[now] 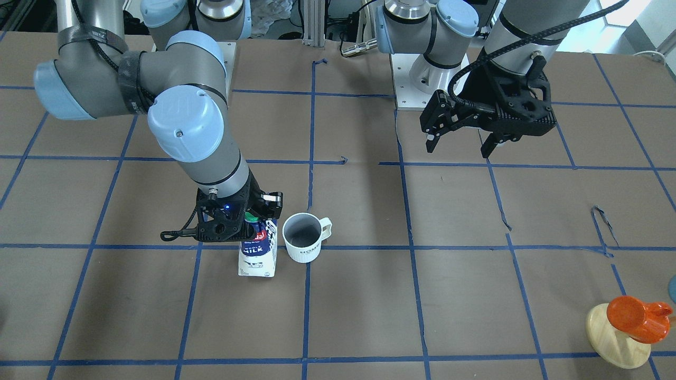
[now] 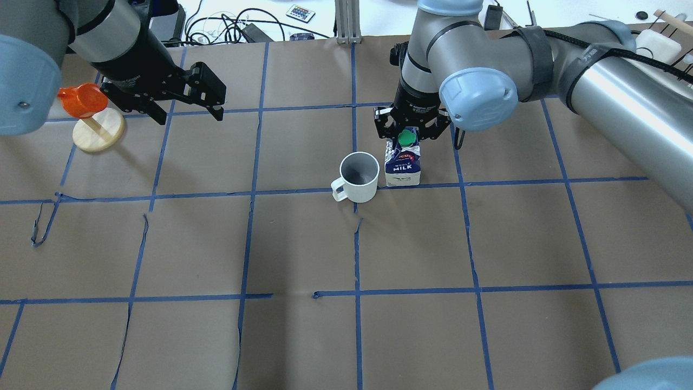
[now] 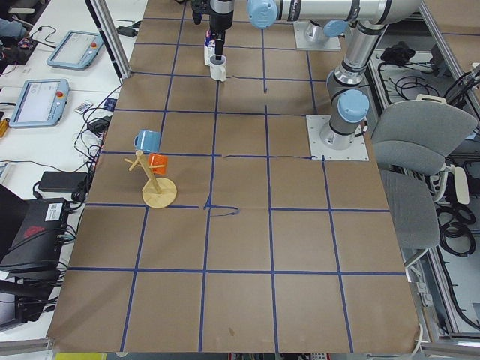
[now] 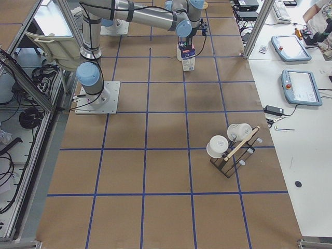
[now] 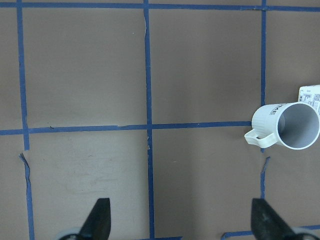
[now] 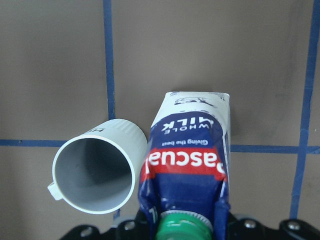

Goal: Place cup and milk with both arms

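The milk carton (image 1: 259,253) stands upright on the counter (image 1: 369,316). The right pincer (image 1: 259,212) reaches down from above and is clenched on its gabled top. The cup (image 1: 302,237) sits upright just beside the carton, with its handle turned away from it. The left pincer (image 1: 459,150) hangs released above the counter, well apart from these 2 things.

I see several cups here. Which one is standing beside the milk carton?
The white mug with the grey inside, standing upright right beside the carton. The orange cup hangs on a wooden stand, far off to one side.
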Available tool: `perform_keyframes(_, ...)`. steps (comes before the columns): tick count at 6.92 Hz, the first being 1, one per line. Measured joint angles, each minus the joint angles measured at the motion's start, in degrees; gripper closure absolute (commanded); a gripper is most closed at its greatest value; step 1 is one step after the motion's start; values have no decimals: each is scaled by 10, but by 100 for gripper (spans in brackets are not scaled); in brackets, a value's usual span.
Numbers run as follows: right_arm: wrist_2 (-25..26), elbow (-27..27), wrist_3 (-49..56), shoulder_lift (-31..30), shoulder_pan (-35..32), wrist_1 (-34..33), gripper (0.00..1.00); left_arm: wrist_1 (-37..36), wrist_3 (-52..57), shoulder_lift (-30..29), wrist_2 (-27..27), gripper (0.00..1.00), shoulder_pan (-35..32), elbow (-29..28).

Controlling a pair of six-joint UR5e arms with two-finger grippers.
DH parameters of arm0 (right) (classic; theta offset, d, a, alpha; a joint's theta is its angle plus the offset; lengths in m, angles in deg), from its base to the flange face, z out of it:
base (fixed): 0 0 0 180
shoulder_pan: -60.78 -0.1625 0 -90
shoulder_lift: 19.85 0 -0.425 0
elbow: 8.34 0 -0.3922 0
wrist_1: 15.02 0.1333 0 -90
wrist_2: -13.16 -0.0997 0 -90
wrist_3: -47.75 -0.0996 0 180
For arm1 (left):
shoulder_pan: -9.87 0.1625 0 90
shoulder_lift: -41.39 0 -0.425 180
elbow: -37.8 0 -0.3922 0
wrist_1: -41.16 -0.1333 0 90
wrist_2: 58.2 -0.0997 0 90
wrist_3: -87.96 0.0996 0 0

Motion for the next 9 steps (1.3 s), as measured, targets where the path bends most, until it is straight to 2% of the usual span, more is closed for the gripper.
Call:
perform_keyframes(2,1,-2,-1,-1,0,1,89,22,-1,3,-31,0,0,-5)
perform_keyframes(6,1,-2,-9,-5,-8,20,89,28,-8,0,-34,0,-1,-1)
perform_keyframes(7,1,-2,-17,-6,-14,26,83,28,-9,0,-32,0,-1,0)
perform_keyframes(8,1,-2,-25,-6,-17,27,57,28,-10,0,-32,0,-1,0)
perform_keyframes(9,1,-1,-26,-5,-18,26,23,27,-10,0,-32,0,-1,0)
